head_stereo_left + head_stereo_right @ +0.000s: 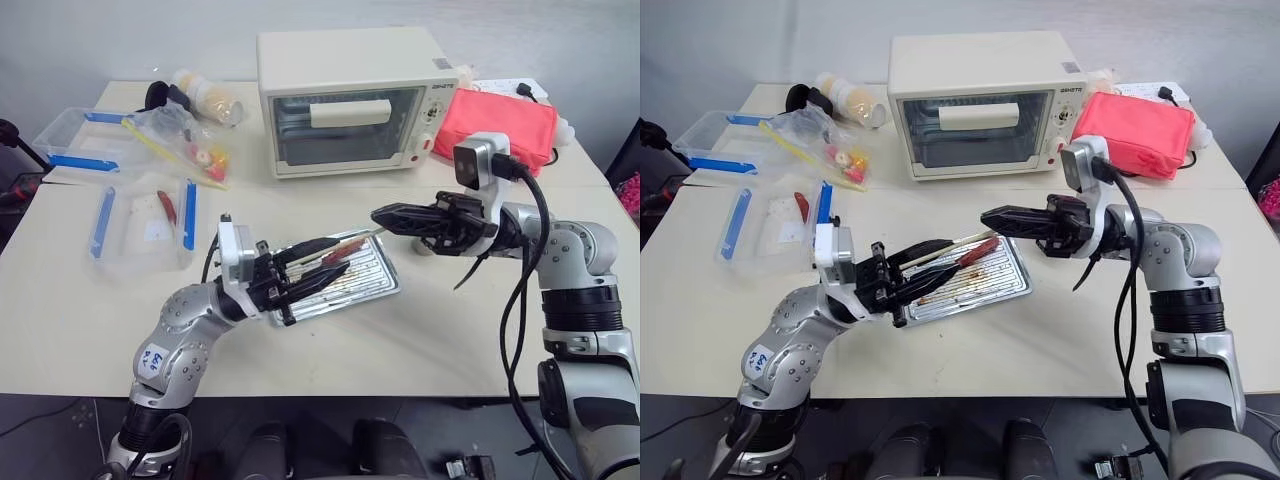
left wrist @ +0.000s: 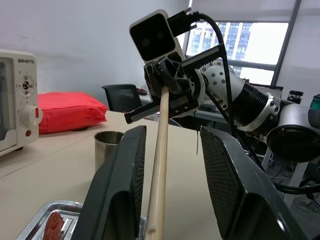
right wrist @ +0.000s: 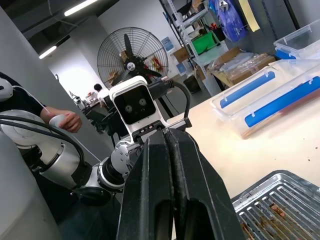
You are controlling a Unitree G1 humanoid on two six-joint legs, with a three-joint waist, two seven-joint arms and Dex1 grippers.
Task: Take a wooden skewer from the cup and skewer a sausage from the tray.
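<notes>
We are pressing the stick's end with our shut right gripper point(image 1: 385, 216), pushing it into the sausage point(image 1: 978, 250) between the left gripper's point(image 1: 330, 262) parted fingers, over the tray point(image 1: 385, 281).

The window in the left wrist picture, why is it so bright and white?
In the left wrist view, daylight floods through the window, washing it out, and the close fingers look dark and soft. In the right wrist view, a ceiling light glares.
</notes>
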